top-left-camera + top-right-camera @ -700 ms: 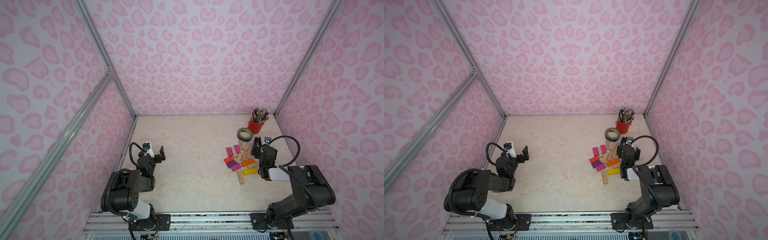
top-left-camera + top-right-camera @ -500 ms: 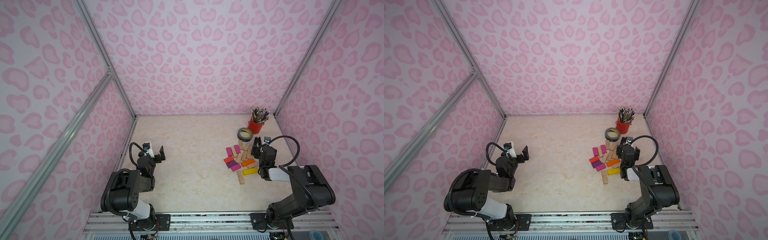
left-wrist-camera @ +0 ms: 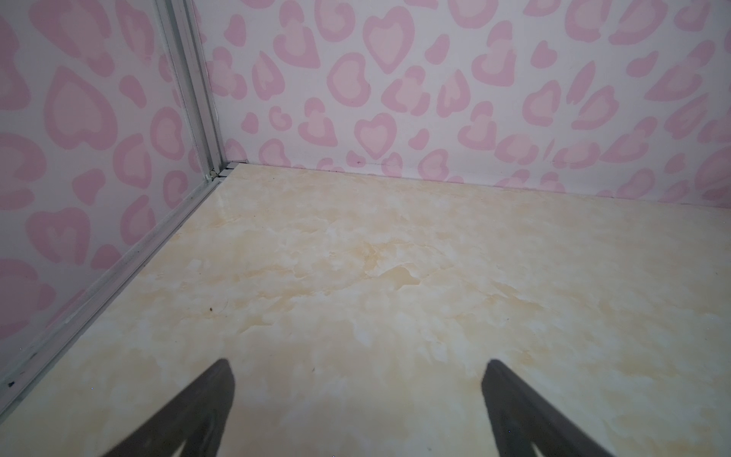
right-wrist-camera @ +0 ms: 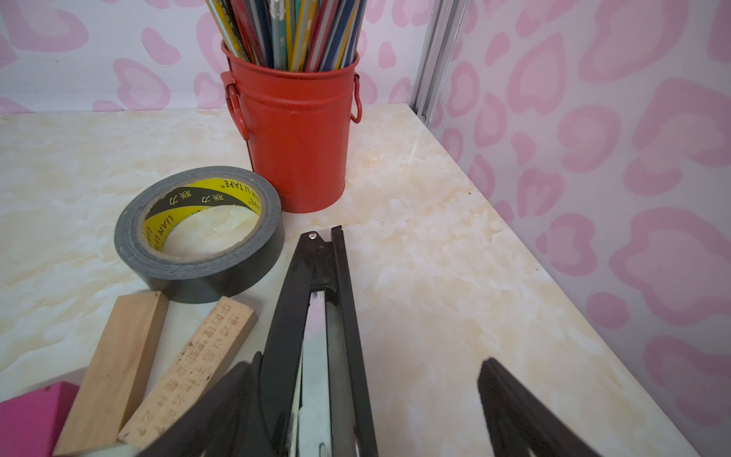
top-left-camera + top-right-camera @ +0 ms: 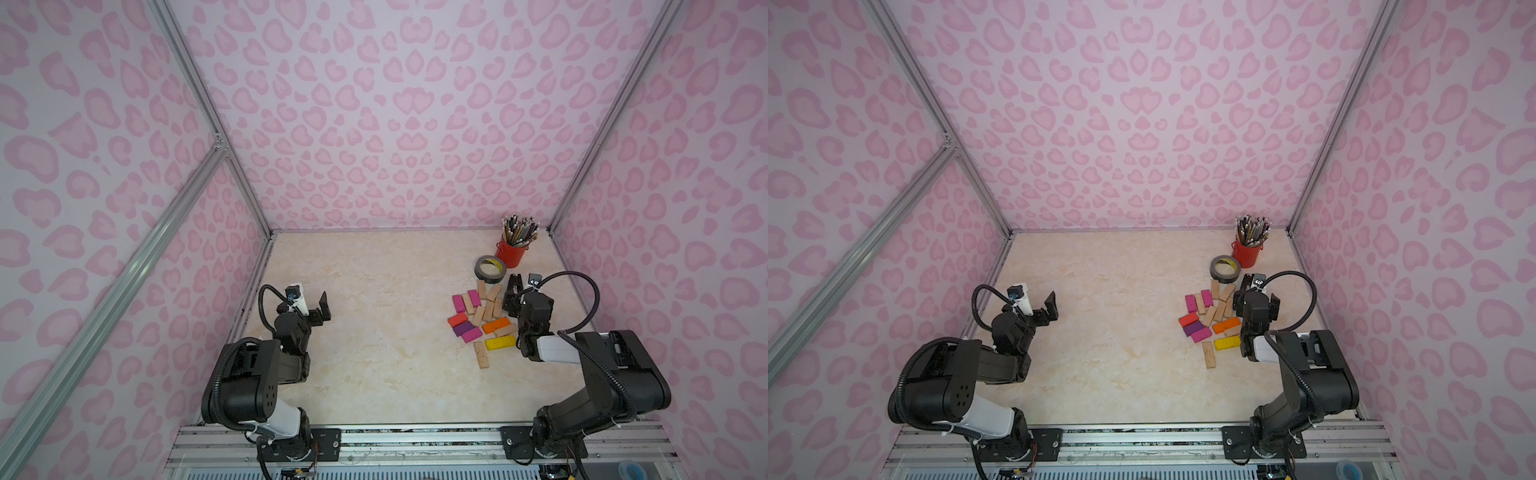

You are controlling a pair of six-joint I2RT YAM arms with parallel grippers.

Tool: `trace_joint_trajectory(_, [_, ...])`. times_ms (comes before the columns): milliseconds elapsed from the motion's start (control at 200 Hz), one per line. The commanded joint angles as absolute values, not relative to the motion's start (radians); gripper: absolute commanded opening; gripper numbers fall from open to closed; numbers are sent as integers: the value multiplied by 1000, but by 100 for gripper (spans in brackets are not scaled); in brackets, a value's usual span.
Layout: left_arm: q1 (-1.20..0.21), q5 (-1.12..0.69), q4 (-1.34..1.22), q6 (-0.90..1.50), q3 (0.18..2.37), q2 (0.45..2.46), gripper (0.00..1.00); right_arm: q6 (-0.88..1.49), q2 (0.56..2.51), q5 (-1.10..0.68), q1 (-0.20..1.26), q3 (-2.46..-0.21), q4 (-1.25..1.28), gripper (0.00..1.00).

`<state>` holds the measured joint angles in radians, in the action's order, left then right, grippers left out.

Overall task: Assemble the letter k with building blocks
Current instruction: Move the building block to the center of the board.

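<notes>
My right claw [image 4: 370, 360] stands open at lower centre, astride the black stapler [image 4: 316, 316]. The wooden building blocks [image 4: 118, 356] at lower left look light and stiff, so I'd pinch one across its long edges.

I work in a robot lab booth: pink heart walls [image 5: 411, 104], metal bars [image 5: 124, 278], left arm [image 5: 249, 386] and right arm [image 5: 615, 374] bolted to a rail [image 5: 415, 436].

Red bucket [image 4: 300, 138] of pencils [image 4: 285, 27] stands upright; grey tape roll [image 4: 205, 277] lies flat just beside; black stapler [image 4: 316, 324] near.
</notes>
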<state>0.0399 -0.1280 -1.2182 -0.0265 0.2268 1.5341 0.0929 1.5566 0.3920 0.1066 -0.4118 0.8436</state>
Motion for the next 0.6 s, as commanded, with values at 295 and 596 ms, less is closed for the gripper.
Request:
trace_joint_trajectory(295, [5,-139,-1189,-88,232,1472,100,89,1410,413,112,-381,761,89])
trace_joint_trajectory(596, [-151,-43,-840,-113,286,1151,100,252,1059,335,115,-489,274,94])
